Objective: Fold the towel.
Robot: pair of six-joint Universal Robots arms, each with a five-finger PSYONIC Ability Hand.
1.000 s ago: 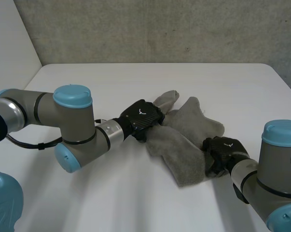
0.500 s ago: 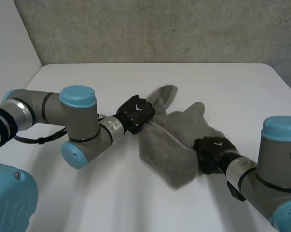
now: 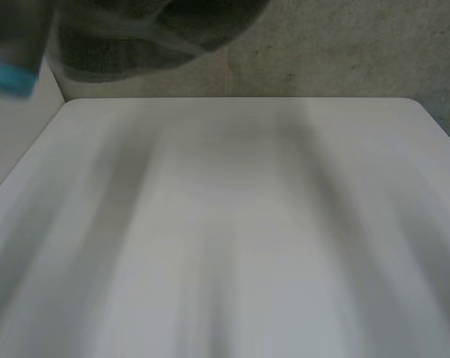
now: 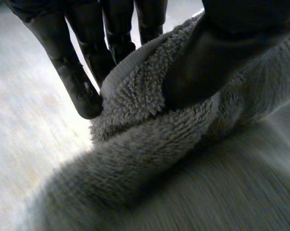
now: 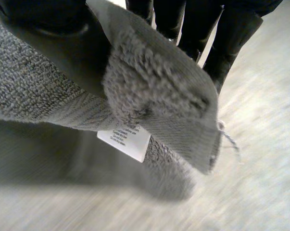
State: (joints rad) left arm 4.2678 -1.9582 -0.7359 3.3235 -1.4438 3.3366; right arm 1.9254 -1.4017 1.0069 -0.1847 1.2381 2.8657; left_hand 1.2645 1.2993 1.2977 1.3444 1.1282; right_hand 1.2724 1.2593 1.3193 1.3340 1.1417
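This is looking like a bare lab: a white surface (image 3: 247,224) lying below a concrete wall (image 3: 344,45) running across the upper frame.

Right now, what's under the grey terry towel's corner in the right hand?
A white care label hangs under the grey terry towel, white table below. The towel covers the label's upper edge.

The towel (image 3: 146,33) is plush grey terry cloth, held up off the table, bunched and hanging high in the head view. The left hand (image 4: 82,72) pinches a rolled, hemmed edge. The right hand (image 5: 231,38) pinches a folded-over corner, with a white care label (image 5: 124,139) dangling under it.
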